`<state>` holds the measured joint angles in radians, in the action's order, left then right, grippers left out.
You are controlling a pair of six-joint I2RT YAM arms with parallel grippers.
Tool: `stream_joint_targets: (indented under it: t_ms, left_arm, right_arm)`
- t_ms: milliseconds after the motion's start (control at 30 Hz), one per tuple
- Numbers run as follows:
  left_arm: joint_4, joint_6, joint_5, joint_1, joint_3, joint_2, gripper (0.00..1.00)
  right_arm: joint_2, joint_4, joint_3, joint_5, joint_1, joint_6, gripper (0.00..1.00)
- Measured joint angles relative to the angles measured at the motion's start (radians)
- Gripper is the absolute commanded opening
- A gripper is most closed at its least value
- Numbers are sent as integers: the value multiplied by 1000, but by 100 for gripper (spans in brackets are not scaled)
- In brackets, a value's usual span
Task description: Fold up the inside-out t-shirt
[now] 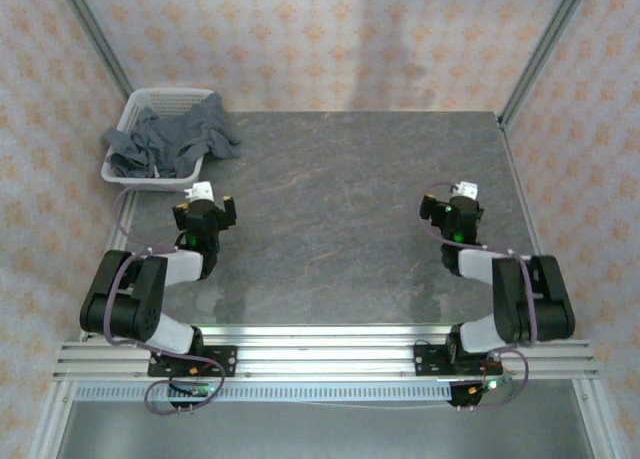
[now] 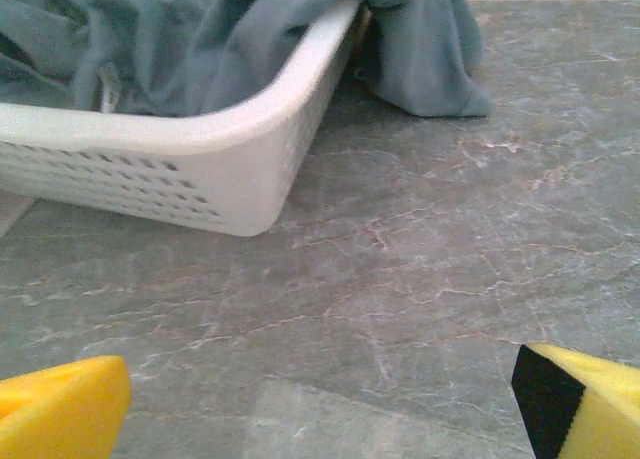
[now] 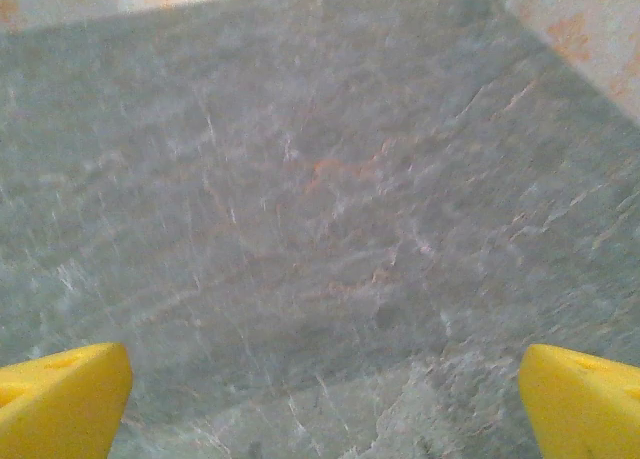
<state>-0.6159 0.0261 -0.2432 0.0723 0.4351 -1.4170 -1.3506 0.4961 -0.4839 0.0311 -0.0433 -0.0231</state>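
The dark slate-grey t-shirt (image 1: 170,139) lies crumpled in the white mesh basket (image 1: 150,99) at the table's far left, with one part draped over the basket's right rim onto the table. In the left wrist view the t-shirt (image 2: 250,39) fills the basket (image 2: 200,169), a flap hanging down to the tabletop. My left gripper (image 1: 205,204) sits just in front of the basket, open, its yellow fingertips (image 2: 60,409) wide apart over bare table. On the right side my right gripper (image 1: 455,207) is open too, yellow fingertips (image 3: 580,404) spread above the marbled surface.
The grey marbled tabletop (image 1: 340,209) stretches between the two arms. Metal frame posts (image 1: 95,29) stand at the back corners in front of patterned walls. The aluminium rail (image 1: 320,354) holding both arm bases runs along the near edge.
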Motion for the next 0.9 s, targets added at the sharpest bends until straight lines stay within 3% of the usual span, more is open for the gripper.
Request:
stream_joint_targets:
  t_ms: [100,167,300,433,600,767,900]
  left_arm:
    - [178,38,-43,0,81,149,100]
    - [322,80,-79,-2,225,214,100]
    - [589,221,-118,-34,597,174,100]
    - [897,470,-41,-169,1048,-40,95]
    - [1171,635,133,-318,1468,-400,90]
    - [1360,714,318,-363,1733,-752,92]
    - [1440,744,394,-394,1796,-929,100]
  right_arm:
    - [112,-226,-190,-30,-16,148,99]
    - [130,-324,-331,-83,-37,252,99]
    - [53,-489,-558,-192,-150,377,99]
    - [-181,-706,-839,-322,-303,410,100]
    - [-323,-873,-958,-422,-362,437,99]
    - [-328,-963,-961,-433,-357,454,99]
    - [-326,-994,-960,-426,-357,454,99]
